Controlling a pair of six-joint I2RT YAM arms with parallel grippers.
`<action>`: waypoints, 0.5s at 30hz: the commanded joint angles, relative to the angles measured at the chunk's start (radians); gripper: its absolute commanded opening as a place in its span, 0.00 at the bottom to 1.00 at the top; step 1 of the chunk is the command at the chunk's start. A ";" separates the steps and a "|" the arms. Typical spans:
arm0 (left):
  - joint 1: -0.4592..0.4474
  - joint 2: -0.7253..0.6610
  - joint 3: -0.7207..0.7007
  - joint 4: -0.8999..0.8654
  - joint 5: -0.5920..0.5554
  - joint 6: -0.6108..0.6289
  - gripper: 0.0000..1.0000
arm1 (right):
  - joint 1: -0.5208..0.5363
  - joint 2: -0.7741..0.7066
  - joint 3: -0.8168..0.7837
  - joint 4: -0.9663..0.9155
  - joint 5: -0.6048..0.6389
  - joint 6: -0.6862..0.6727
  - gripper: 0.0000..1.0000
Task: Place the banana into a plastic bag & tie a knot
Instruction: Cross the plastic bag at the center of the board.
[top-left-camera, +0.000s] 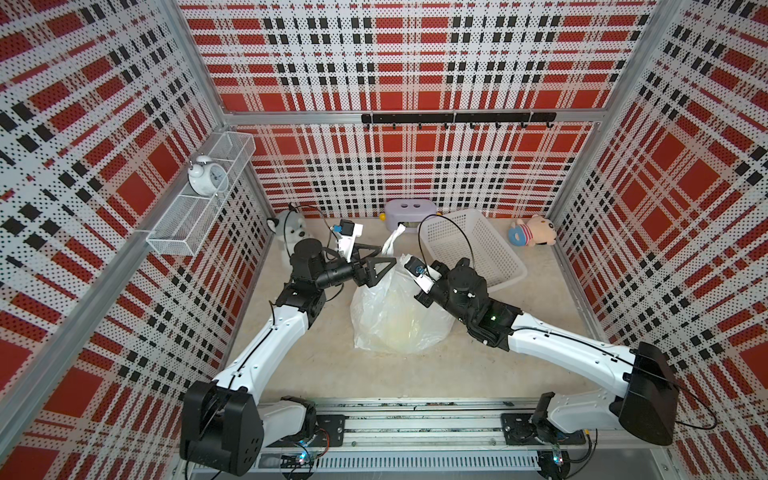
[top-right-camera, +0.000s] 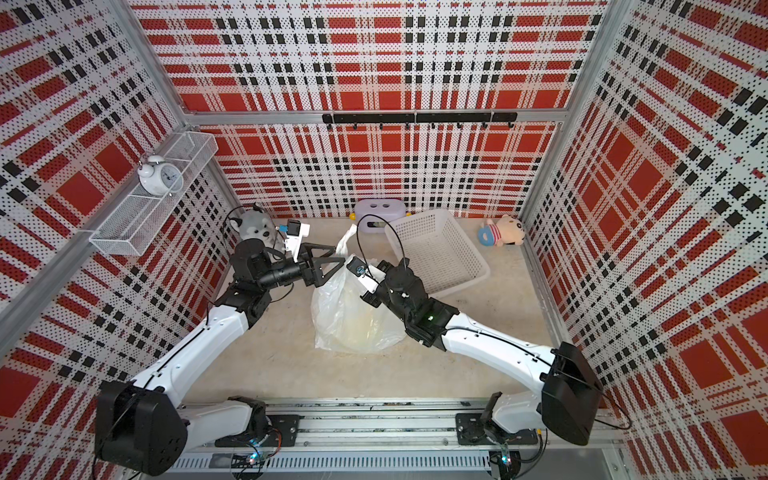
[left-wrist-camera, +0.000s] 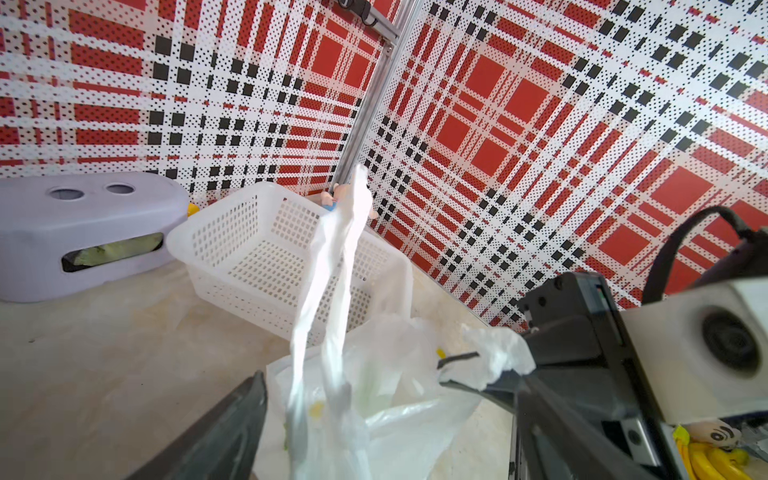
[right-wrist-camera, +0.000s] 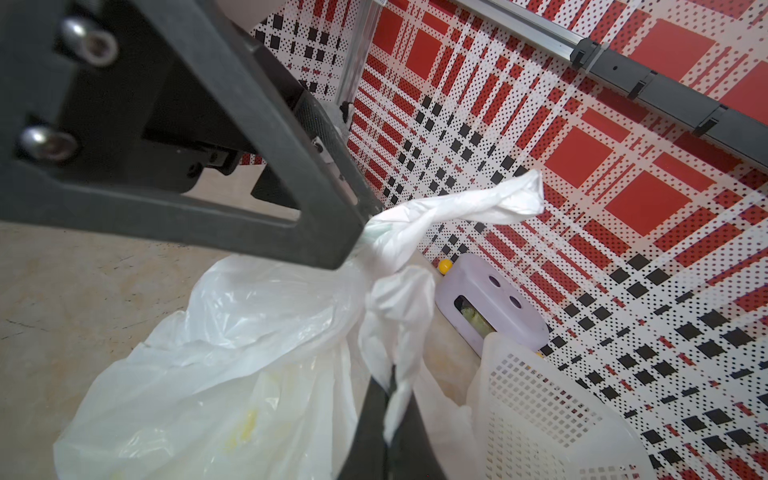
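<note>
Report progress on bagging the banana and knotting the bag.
Done: a yellow shape, likely the banana, shows inside the plastic bag. In hand: the handles are twisted into a loose knot; the right gripper has its jaws shut on one handle, the left gripper is open near the other. Remaining: probably cinching it tight.

Inside a robotics lab's test cell: an aluminium frame hung with plaid perforated panels, a left arm and right arm mounted on a base rail, with an alarm clock, plush husky and plush bear set about.
</note>
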 joint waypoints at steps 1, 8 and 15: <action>-0.034 -0.003 -0.001 0.076 0.011 -0.021 0.95 | -0.009 0.027 0.044 0.002 -0.025 0.023 0.00; -0.076 0.014 0.014 0.060 -0.015 -0.016 0.93 | -0.023 0.059 0.067 0.010 -0.037 0.018 0.00; -0.089 0.031 0.029 0.011 -0.045 0.014 0.78 | -0.026 0.073 0.072 0.014 -0.038 0.011 0.00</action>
